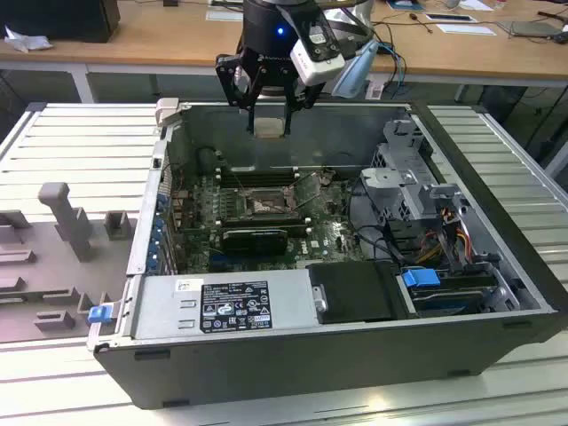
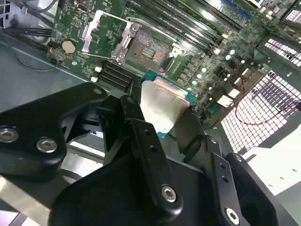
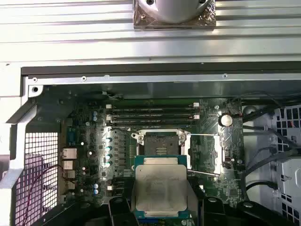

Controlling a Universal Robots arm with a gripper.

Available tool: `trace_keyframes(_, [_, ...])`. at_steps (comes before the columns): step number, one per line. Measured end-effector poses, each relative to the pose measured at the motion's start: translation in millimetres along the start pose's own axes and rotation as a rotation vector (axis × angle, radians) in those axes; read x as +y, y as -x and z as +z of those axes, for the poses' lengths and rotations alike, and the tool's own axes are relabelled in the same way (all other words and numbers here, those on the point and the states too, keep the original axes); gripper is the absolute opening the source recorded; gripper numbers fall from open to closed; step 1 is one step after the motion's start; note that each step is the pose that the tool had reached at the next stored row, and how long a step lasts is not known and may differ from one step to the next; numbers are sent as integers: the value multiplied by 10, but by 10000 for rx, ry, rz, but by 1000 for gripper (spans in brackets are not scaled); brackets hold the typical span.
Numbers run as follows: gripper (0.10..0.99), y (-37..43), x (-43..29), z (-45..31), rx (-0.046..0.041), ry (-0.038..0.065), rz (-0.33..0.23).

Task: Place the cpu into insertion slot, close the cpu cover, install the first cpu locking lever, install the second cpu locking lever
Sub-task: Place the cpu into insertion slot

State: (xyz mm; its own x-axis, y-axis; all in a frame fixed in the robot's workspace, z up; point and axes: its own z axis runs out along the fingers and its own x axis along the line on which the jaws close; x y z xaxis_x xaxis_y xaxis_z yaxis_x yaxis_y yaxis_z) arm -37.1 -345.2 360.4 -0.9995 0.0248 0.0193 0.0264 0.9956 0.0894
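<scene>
We see the jaws clamped on the cpu (image 1: 269,125), which hangs above the open computer case (image 1: 355,364) in the exterior view. There the chip is just a pale block, its face indistinct. Both wrist views show its silvery face (image 2: 162,106) (image 3: 161,188), partly hidden by the black fingers (image 2: 143,141). The insertion slot (image 3: 162,143) lies uncovered on the green board, below and apart from the chip; we cannot make out its pins one by one.
</scene>
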Motion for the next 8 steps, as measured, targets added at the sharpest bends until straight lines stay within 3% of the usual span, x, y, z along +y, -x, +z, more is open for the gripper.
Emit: trace_keyframes(8, [529,-11,-2,8,-43,4,495])
